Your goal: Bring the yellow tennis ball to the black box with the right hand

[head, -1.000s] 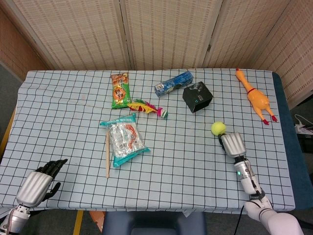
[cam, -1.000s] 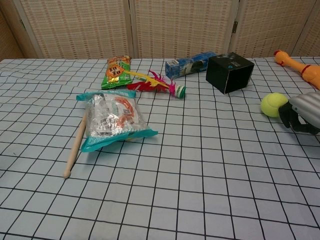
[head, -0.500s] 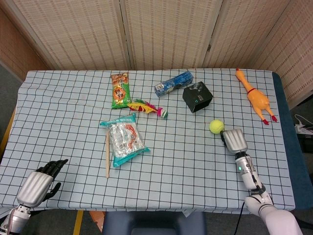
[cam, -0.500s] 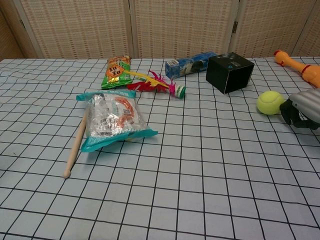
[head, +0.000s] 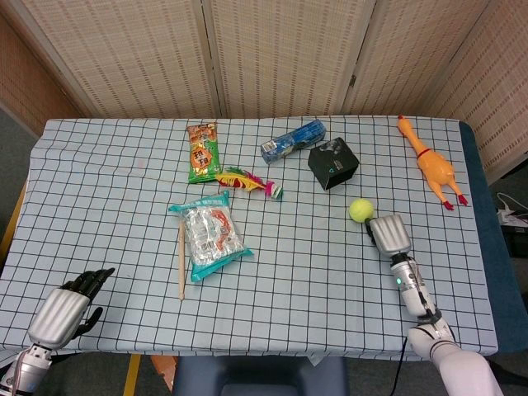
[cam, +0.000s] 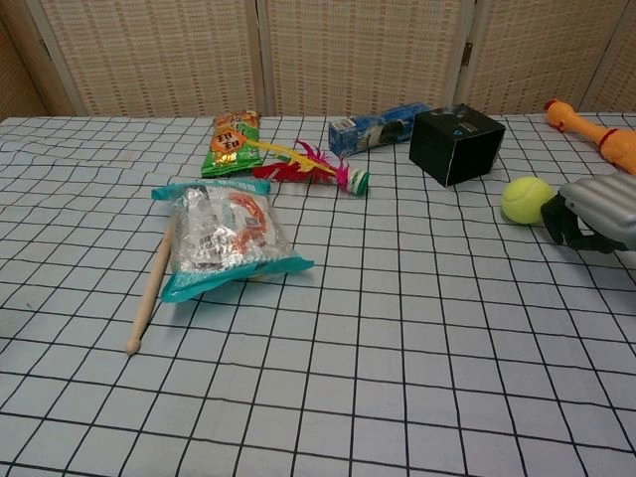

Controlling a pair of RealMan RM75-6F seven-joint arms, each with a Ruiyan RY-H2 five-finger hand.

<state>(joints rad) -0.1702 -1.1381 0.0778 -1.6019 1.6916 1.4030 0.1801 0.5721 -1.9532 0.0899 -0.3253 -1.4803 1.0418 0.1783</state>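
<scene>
Bright, even light; seemingly sharp focus.

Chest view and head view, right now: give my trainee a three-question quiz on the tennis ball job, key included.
1. True or false: the yellow tennis ball already touches the black box.
2. Which lies nearest the right hand? A. rubber chicken B. tennis ball C. wooden stick
3. Fill in: the left hand sits at the table's near ___ corner.

Key: 1 false; 2 B; 3 left.
</scene>
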